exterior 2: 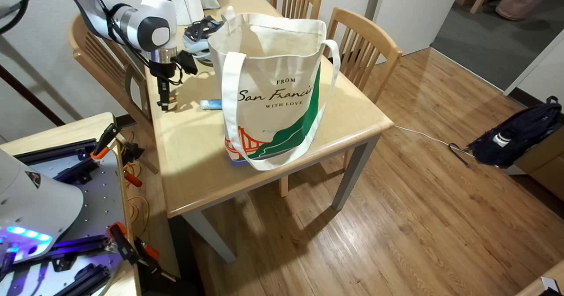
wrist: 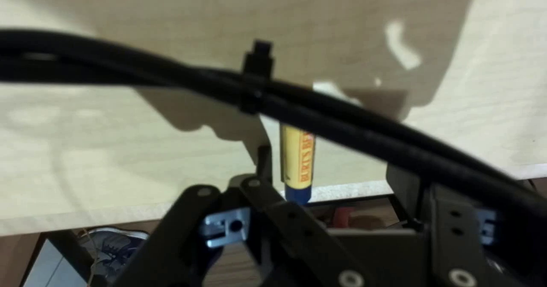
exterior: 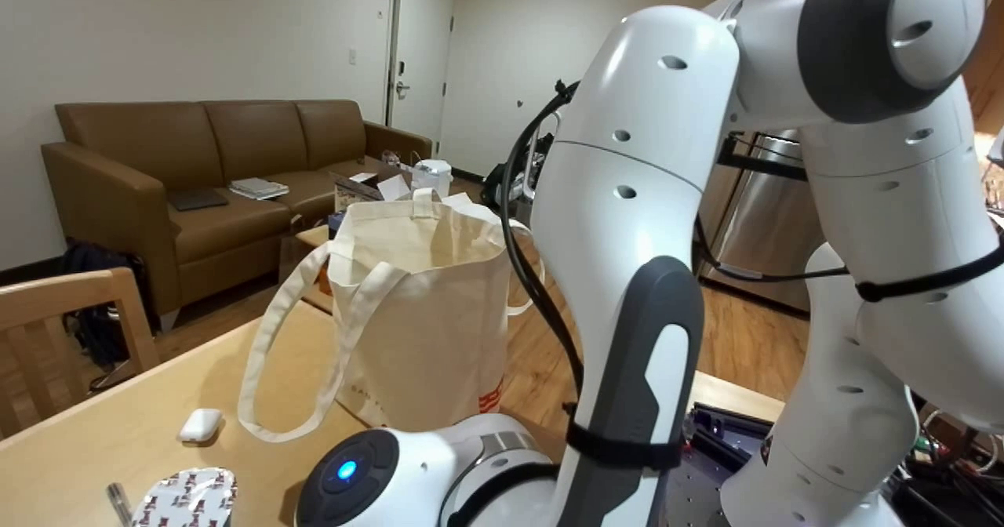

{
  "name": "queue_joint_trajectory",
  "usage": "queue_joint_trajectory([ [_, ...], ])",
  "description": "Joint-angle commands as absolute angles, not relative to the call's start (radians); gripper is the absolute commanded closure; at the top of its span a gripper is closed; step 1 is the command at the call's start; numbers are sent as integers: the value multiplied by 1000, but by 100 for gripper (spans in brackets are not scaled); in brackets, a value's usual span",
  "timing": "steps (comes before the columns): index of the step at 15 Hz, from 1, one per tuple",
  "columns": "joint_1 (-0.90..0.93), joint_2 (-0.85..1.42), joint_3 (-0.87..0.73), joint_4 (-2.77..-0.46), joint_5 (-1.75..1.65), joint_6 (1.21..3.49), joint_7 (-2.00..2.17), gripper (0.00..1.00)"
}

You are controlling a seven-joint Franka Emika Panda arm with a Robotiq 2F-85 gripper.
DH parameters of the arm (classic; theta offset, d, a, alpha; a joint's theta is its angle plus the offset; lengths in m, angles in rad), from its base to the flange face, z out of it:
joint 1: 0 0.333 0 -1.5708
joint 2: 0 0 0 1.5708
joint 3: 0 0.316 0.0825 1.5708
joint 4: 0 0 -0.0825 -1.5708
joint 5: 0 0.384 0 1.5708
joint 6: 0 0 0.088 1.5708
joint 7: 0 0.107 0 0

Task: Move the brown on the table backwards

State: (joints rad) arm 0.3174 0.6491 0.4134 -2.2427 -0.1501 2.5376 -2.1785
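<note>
The large cream bag (exterior 2: 273, 80) with long loop handles stands upright on the light wooden table (exterior 2: 189, 164). The bag also shows in an exterior view (exterior: 427, 331), partly behind the arm; it is not in the wrist view. My gripper (exterior 2: 165, 103) points down low over the table near its long edge, apart from the bag. In the wrist view my gripper (wrist: 329, 167) is open, its fingers spread apart. A yellow lip balm tube (wrist: 299, 159) with a blue cap shows between the fingers, nearer the left one. Whether a finger touches it cannot be told.
A blue-and-white packet (exterior 2: 211, 105) lies between gripper and bag. A helmet (exterior 2: 198, 42) and white paper bag (exterior 2: 185, 1) stand farther back. A white earbuds case (exterior: 201, 425) and foil-lidded cup (exterior: 188, 499) lie on the table. Wooden chairs (exterior 2: 365, 45) flank it. Cables cross the wrist view.
</note>
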Motion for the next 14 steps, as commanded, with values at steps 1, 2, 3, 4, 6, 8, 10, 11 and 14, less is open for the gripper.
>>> queue_joint_trajectory([
  [1,278,575,420,-2274,-141,2560,-2121,2],
  [2,260,557,426,-2275,-123,2567,-2106,0],
  [3,229,533,442,-2275,-82,2565,-2090,0],
  [4,215,510,444,-2275,-61,2569,-2073,0],
  [6,186,462,449,-2261,-2,2533,-2038,0],
  [8,200,411,409,-2254,-1,2505,-1953,0],
  [10,219,376,367,-2248,-28,2488,-1846,0],
  [11,231,360,347,-2246,-46,2474,-1788,0],
  [14,210,377,356,-2231,-40,2481,-1778,0],
])
